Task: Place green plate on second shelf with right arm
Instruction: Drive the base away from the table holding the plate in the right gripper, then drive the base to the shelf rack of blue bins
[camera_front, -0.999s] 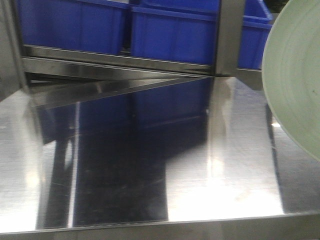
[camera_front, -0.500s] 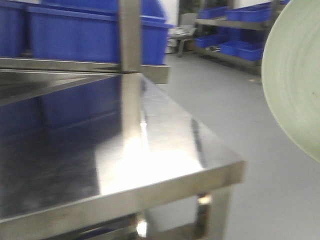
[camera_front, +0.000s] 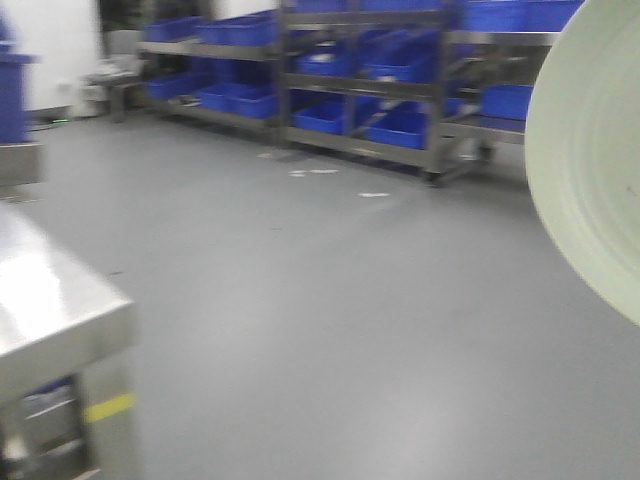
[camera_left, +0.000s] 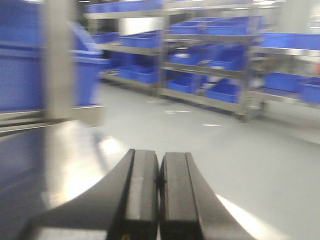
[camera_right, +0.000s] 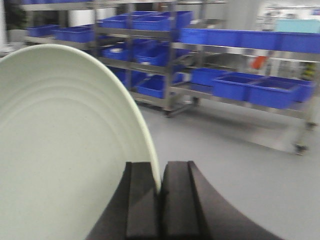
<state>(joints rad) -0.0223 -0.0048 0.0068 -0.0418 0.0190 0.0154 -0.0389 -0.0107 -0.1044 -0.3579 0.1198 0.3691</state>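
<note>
Grey floor (camera_front: 300, 300) runs back to a rack (camera_front: 400, 90) of blue bins (camera_front: 395, 125). Well short of that rack, the plate (camera_right: 60, 145) stands on edge, its rim pinched in the right gripper (camera_right: 161, 175), probably to keep it compact in transit. The left gripper (camera_left: 160, 159), equally far from the rack, is closed on nothing, likely parked out of the way.

Black, curved pincer fingers (camera_left: 142, 195)
</note>
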